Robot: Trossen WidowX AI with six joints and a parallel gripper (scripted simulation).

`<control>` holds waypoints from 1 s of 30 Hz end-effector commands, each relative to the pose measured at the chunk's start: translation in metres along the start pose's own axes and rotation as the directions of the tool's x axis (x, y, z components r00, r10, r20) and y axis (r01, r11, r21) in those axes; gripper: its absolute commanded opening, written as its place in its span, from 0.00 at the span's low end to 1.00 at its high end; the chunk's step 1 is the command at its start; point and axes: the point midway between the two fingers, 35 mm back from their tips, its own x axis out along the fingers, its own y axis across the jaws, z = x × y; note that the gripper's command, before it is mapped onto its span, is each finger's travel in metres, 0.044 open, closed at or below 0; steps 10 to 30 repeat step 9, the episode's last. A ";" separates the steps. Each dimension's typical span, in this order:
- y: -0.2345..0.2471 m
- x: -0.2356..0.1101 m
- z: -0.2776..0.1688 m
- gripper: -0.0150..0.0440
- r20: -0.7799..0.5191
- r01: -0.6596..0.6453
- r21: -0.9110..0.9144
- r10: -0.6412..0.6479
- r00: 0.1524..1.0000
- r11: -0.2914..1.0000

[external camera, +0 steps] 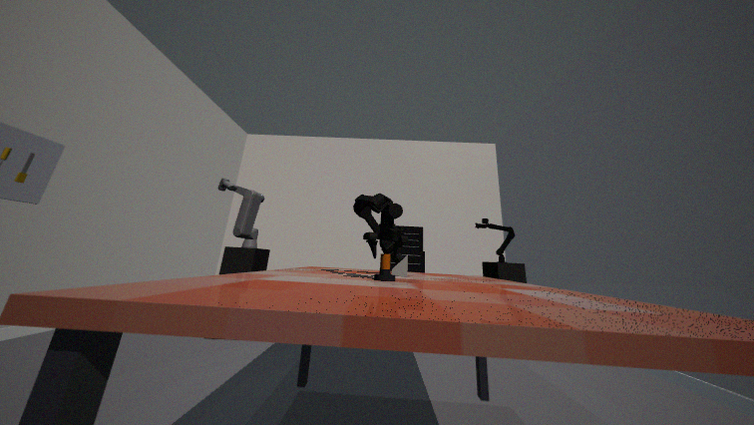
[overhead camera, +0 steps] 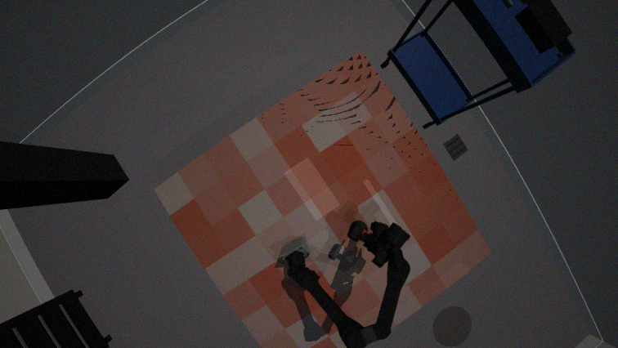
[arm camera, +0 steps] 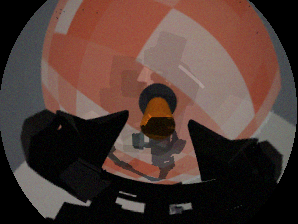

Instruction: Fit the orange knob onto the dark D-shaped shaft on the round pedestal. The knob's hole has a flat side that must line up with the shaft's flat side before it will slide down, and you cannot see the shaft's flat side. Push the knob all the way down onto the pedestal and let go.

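Orange knob (arm camera: 157, 115) between — untouched by — spread gripper (arm camera: 158, 137) fingers.

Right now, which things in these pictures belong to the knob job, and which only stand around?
Belong to the job:
orange knob
round pedestal
gripper, open and empty
orange table

Only standing around:
white arm
small black arm
blue cart
wall board

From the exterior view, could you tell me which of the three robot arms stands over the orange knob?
The black middle arm: its open gripper hangs just above the orange knob. The grey arm and small black arm stand beyond the table.
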 end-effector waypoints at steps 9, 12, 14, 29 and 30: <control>0.000 -0.067 0.002 1.00 0.010 0.001 0.000 -0.001 1.000 1.000; 0.000 -0.067 0.002 1.00 0.010 0.001 0.000 -0.001 1.000 1.000; 0.000 -0.067 0.002 1.00 0.010 0.001 0.000 -0.001 1.000 1.000; 0.000 -0.067 0.002 1.00 0.010 0.001 0.000 -0.001 1.000 1.000; 0.000 -0.067 0.002 1.00 0.010 0.001 0.000 -0.001 1.000 1.000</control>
